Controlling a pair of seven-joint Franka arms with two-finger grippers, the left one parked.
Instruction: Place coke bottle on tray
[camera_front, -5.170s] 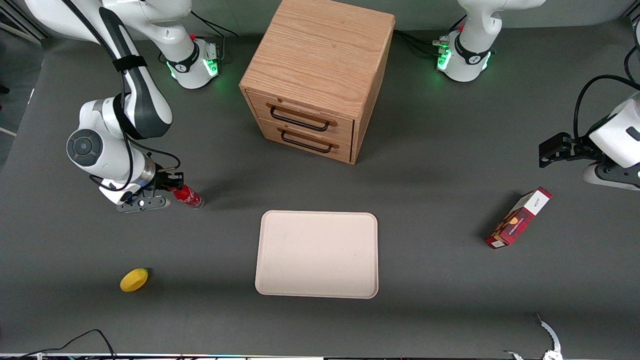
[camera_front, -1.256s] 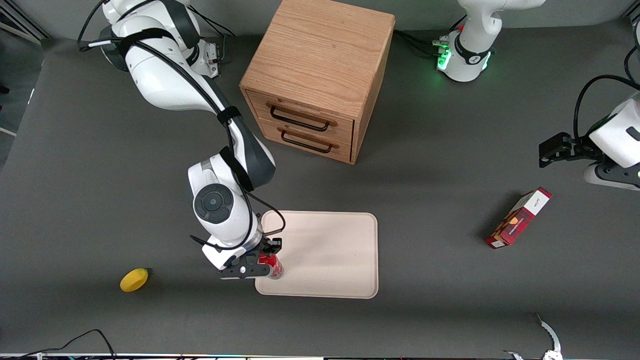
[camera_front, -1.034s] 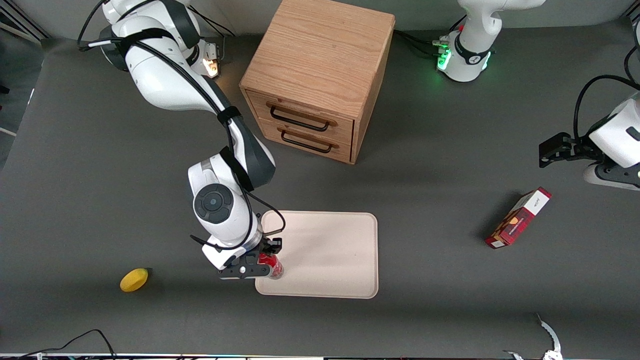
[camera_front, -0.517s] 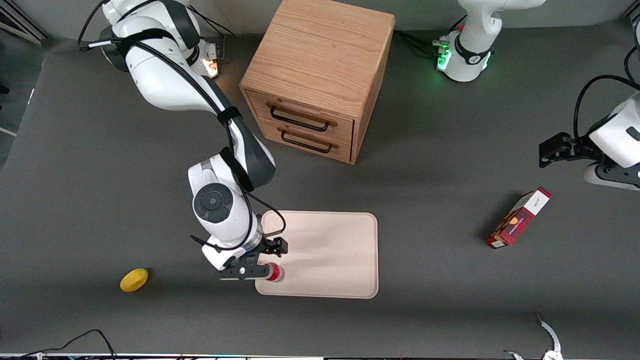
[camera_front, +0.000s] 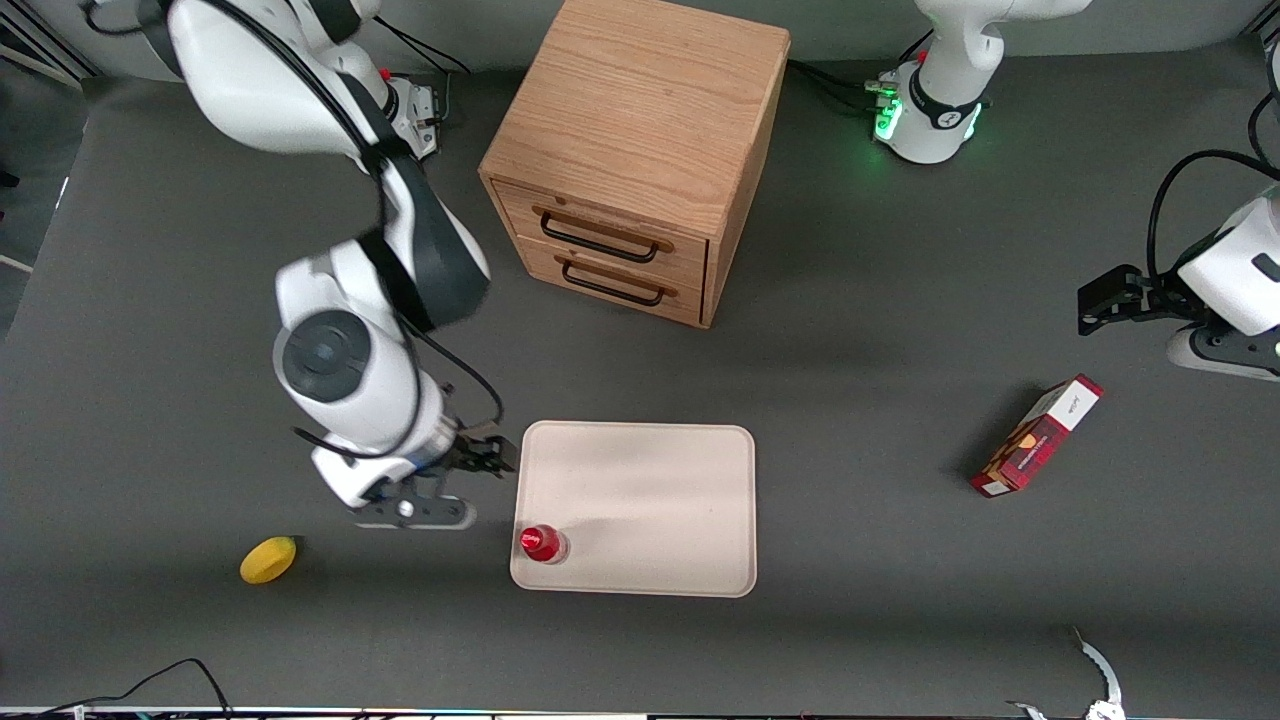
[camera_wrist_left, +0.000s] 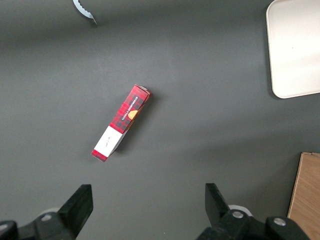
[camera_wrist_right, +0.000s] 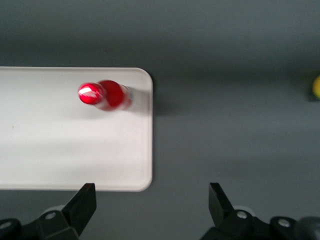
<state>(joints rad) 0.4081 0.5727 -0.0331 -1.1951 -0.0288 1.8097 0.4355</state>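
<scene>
The coke bottle (camera_front: 542, 543) stands upright on the cream tray (camera_front: 660, 500), in the tray's near corner toward the working arm's end. It also shows in the right wrist view (camera_wrist_right: 104, 95), on the tray (camera_wrist_right: 60, 150) by a rounded corner. My gripper (camera_front: 462, 490) hangs above the grey table just off the tray's edge, raised and apart from the bottle. Its fingers (camera_wrist_right: 84, 204) are spread wide with nothing between them.
A wooden two-drawer cabinet (camera_front: 635, 150) stands farther from the camera than the tray. A yellow fruit (camera_front: 268, 559) lies toward the working arm's end. A red and white box (camera_front: 1036, 436) lies toward the parked arm's end, also in the left wrist view (camera_wrist_left: 121, 122).
My gripper has let go of the bottle, opened, risen and drawn back off the tray toward the working arm's end. The bottle stays standing on the tray's corner.
</scene>
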